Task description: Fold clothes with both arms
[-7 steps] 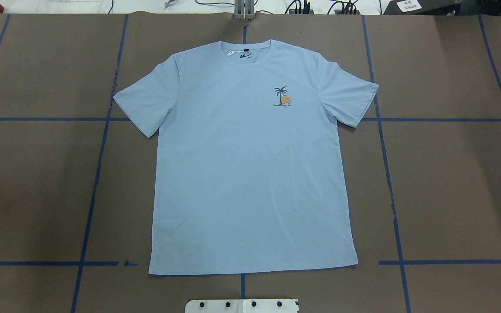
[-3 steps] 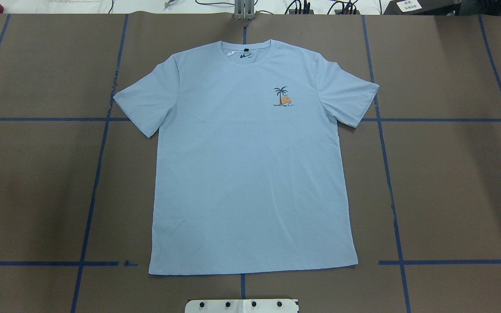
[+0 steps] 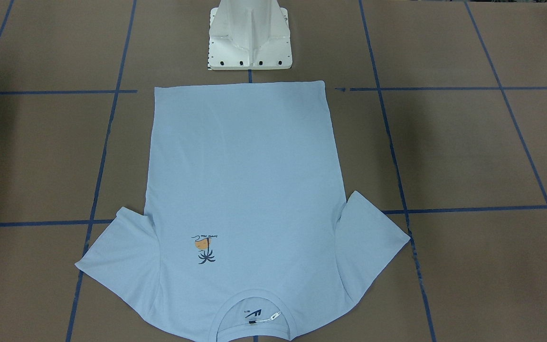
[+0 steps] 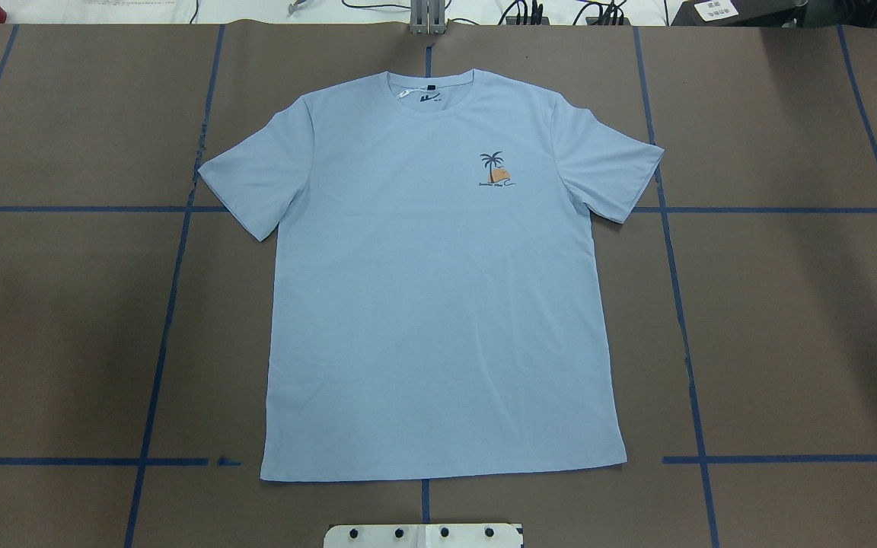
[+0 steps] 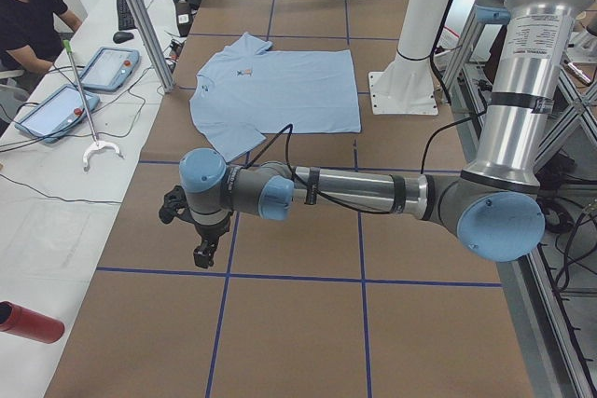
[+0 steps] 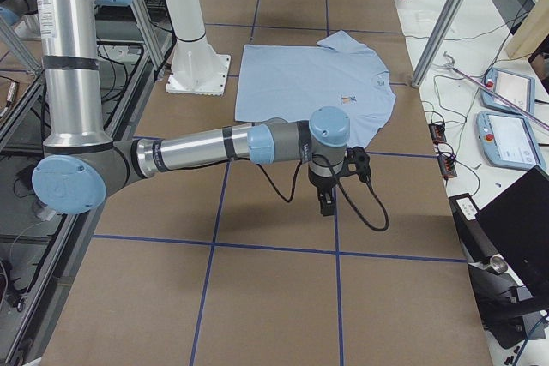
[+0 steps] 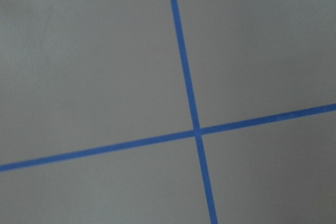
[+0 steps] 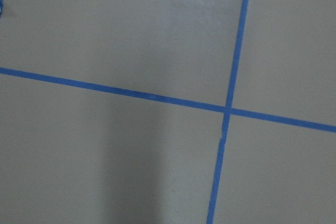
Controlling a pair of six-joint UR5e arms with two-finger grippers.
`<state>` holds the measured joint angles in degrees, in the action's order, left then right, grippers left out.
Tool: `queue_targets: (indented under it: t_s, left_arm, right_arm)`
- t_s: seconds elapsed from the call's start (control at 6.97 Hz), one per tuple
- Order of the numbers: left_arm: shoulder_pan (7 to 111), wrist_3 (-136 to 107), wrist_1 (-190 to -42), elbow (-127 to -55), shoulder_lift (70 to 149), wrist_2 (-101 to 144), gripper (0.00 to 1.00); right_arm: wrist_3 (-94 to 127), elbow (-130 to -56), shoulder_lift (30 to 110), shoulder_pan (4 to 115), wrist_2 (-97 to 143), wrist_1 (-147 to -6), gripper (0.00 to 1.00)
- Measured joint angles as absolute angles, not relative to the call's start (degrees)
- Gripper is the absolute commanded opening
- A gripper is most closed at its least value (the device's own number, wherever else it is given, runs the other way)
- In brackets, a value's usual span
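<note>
The T-shirt (image 4: 438, 304) lies flat and print side up at the centre of the worktop (image 4: 789, 304). Its hem is near the pedestal (image 3: 249, 42), its collar is far, and both sleeves are spread. The left gripper (image 5: 201, 253) hangs over bare worktop well left of the shirt. The right gripper (image 6: 326, 205) hangs well right of it. Neither touches the shirt. How far apart the jaws stand cannot be determined for either gripper.

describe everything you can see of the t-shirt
The T-shirt is pale light-blue, soft knit-looking fabric, short-sleeved, with a round ribbed collar, a neck label inside and a small orange-and-dark palm-tree print on the chest. It lies flat, unfolded, front up, sleeves spread, collar away from the robot, on the brown table. Nothing else touches it.
</note>
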<state>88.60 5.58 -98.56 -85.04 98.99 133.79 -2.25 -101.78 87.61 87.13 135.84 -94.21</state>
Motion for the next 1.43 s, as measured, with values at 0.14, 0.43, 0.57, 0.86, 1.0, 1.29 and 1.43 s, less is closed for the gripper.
queue_targets:
  t_s: [0.14,0.43,0.57,0.86,1.0,1.29,1.43]
  left_arm:
    - [87.97,5.58,-100.25,-84.87,98.84,134.93,1.00]
    - [86.43,5.62,-103.96,-84.96,99.38,136.16,1.00]
    - [85.80,5.59,-107.47,-85.01,99.82,136.32,1.00]
    - [85.23,5.64,-111.18,-84.26,100.17,137.53,1.00]
    - [85.08,5.63,-111.64,-83.98,100.28,137.83,1.00]
    - [85.04,5.55,-111.80,-83.77,100.56,138.07,1.00]
    - [85.01,5.50,-111.78,-83.91,100.66,138.10,1.00]
  right_arm:
    - [-2.03,-101.94,86.37,85.47,135.84,-94.20,1.00]
    - [0.54,-101.85,83.32,81.59,135.74,-94.14,1.00]
    - [3.50,-100.80,80.52,79.62,135.66,-93.84,1.00]
    - [12.87,-94.69,74.66,74.98,135.42,-86.99,1.00]
    - [20.01,-90.44,72.52,71.80,134.78,-79.66,1.00]
    - [33.25,-82.35,66.99,64.59,129.55,-70.14,1.00]
    - [35.74,-78.26,64.34,62.38,126.52,-67.56,1.00]
